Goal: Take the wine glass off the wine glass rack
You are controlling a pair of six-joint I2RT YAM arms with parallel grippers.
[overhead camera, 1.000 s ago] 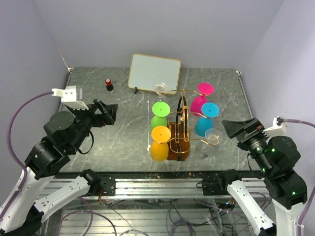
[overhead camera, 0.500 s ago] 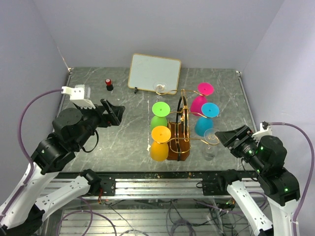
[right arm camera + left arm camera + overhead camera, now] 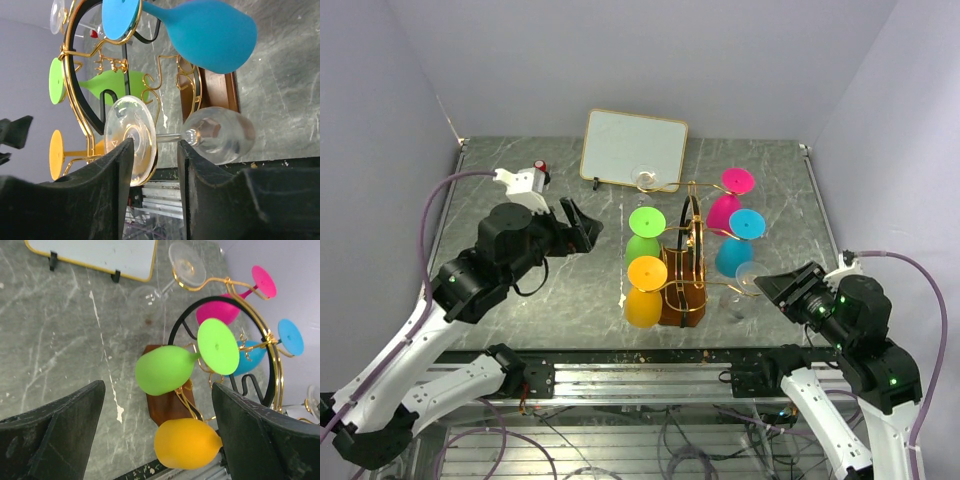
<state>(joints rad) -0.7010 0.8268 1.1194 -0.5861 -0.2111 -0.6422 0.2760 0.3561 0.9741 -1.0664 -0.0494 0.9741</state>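
Your right gripper [image 3: 155,146], fingers apart, nearly straddles the clear wine glass [image 3: 217,136] hung bowl-down on the wine glass rack [image 3: 682,292] near the desk's [image 3: 580,300] front edge (stem runs finger to finger, so roll); left gripper [image 3: 157,387], spread, sits farther

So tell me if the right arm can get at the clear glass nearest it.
Probably yes: the right gripper is closing, and the clear glass shows its stem in the gap between the fingers, nothing blocking.

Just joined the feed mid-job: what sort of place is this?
Likely a robot lab test cell: plain lavender walls enclosing a marble-look table, an aluminium mounting rail, staged wine glass rack.
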